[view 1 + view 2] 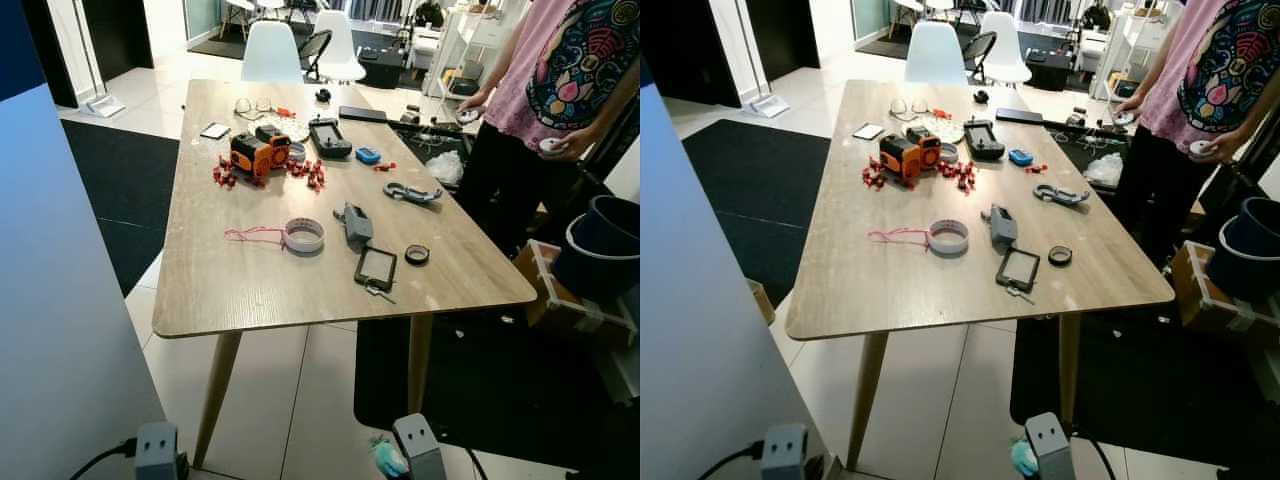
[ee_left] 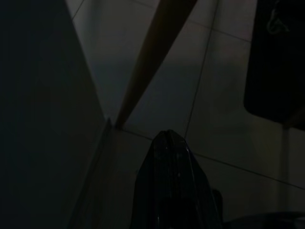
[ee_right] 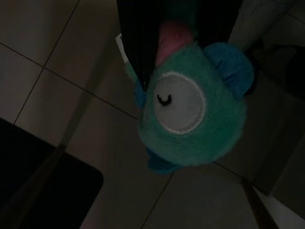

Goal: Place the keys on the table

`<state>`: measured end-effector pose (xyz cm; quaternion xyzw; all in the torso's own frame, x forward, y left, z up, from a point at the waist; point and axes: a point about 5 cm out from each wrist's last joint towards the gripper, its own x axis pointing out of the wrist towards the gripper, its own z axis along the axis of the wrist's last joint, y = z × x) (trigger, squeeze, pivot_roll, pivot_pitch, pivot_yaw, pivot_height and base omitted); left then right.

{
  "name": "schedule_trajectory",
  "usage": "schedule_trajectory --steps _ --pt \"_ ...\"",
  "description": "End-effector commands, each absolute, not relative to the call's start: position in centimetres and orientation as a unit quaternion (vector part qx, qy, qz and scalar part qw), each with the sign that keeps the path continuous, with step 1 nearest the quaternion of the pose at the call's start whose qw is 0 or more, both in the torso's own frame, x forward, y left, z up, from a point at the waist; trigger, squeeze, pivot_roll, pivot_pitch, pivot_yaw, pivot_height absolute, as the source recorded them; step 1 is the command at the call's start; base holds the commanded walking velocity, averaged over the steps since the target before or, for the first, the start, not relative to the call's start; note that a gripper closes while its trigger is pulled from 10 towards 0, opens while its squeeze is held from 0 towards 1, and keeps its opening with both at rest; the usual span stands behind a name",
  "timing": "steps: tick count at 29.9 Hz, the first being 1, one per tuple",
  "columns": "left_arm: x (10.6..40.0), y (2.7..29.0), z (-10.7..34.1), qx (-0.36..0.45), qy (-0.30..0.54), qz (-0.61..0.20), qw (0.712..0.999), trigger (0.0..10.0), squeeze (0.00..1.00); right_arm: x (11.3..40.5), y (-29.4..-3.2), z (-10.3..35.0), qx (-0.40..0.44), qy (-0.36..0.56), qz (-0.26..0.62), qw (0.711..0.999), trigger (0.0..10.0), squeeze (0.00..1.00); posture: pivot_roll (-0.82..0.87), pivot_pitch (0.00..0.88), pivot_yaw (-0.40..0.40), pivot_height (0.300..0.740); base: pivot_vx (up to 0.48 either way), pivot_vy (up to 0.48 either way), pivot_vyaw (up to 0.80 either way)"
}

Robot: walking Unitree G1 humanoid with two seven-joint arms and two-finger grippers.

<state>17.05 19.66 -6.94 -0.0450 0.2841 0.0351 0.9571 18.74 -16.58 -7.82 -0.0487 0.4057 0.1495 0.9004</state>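
A teal plush key charm with a white face patch and pink top hangs from my right gripper, which is shut on its top; the keys themselves are hidden. The charm also peeks out low beside my right wrist, below the front edge of the wooden table. My left arm is moving by the table's front left leg, and the left gripper has its dark fingers pressed together over the tiled floor.
The table carries a tape roll, a pink cord, an orange device, a grey tool, a black frame and several small parts. A person stands at its right side. A pale panel rises at my left.
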Motion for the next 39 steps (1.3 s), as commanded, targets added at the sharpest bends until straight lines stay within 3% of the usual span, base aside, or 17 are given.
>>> schedule_trajectory --steps 1,9,20,39 --pt "17.1 19.1 -6.9 -0.041 0.277 0.025 0.960 10.0 0.00 18.4 -16.6 -7.9 -0.049 0.403 0.148 0.902 10.0 0.00 0.08 0.046 -0.078 0.740 0.000 0.000 0.00" --pt "17.4 18.4 -6.7 -0.040 0.270 0.018 0.962 10.0 0.00 18.2 -16.5 -8.0 -0.049 0.403 0.149 0.902 10.0 0.00 0.08 0.040 -0.075 0.740 0.000 0.000 0.00" --pt "17.7 19.3 -6.1 -0.010 0.259 -0.027 0.965 10.0 0.00 17.8 -15.7 -8.3 -0.026 0.402 0.126 0.906 10.0 0.00 0.11 0.060 0.020 0.740 0.000 0.000 0.00" --pt "17.6 18.4 -6.7 -0.035 0.282 -0.017 0.958 10.0 0.00 17.4 -17.1 -8.3 -0.026 0.405 0.108 0.908 10.0 0.00 0.07 0.059 -0.023 0.740 0.000 0.000 0.00"
